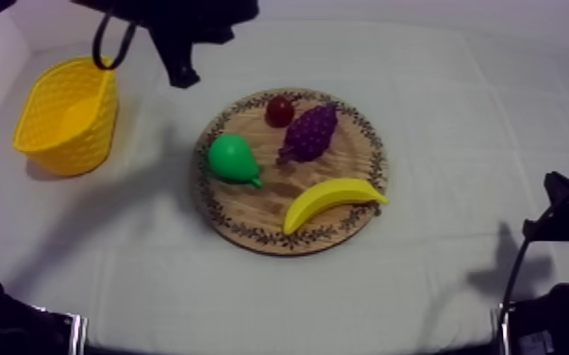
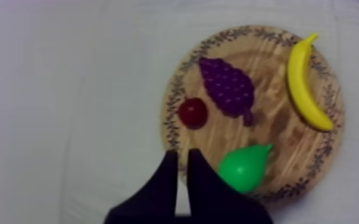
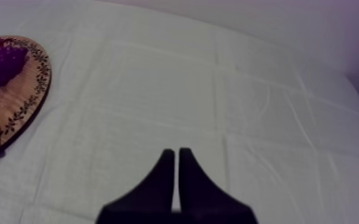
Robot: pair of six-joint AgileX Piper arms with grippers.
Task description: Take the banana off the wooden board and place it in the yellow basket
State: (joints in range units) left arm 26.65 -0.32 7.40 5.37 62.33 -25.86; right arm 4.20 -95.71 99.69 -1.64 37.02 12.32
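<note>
Left gripper (image 2: 181, 168), fingers together, empty, hovers near rim of wooden board (image 2: 275, 130), w/ banana (image 2: 305, 83) on far side. Approach step; nxt: open, reach over banana. Right gripper (image 3: 177, 159) closed too.

Prob. robot lab: cloth-draped table (image 1: 458, 104) w/ robot arm (image 1: 179, 42) & toy fruit (image 1: 231, 159) on board (image 1: 269, 203).

One wooden board (image 1: 250, 203); one yellow basket (image 1: 61, 142); one banana (image 1: 330, 200); one pear (image 1: 231, 159); one bunch of grapes (image 1: 309, 132); one small red fruit (image 1: 279, 110).
</note>
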